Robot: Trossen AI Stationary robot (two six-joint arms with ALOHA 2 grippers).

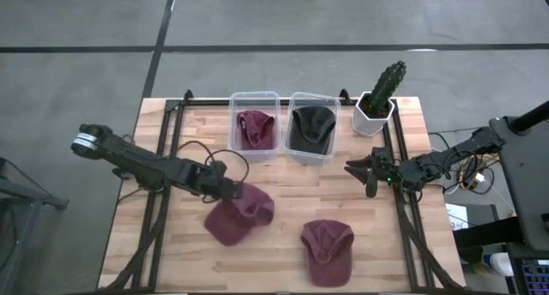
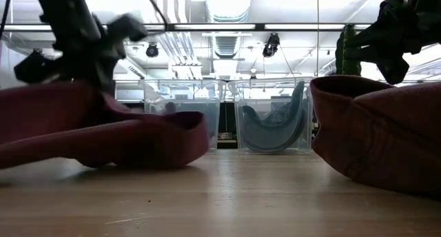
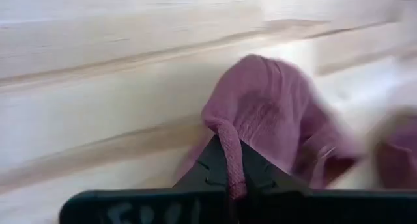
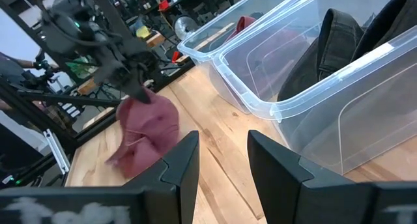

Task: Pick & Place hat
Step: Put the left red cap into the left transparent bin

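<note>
My left gripper [image 1: 230, 190] is shut on a maroon hat [image 1: 241, 214] at the middle left of the table; it also shows in the low view [image 2: 103, 130] and the left wrist view [image 3: 273, 113]. A second maroon hat [image 1: 328, 250] lies flat on the table toward the near edge. My right gripper [image 1: 364, 171] hangs open and empty near the right edge, its fingers [image 4: 182, 162] apart in its wrist view. My left gripper pinches a narrow ridge of the hat's cloth [image 3: 229, 149] between its two fingers, at the hat's far left side. The fingers slant down from the table's left. The held side is raised, while the hat's lower part [image 2: 145, 154] hangs just clear of the table.
Two clear bins stand at the back: one [image 1: 255, 98] holds a maroon hat, the other [image 1: 310, 99] a dark hat. A potted cactus [image 1: 382, 93] stands at the back right. Bare wood lies between the two loose hats and the bins.
</note>
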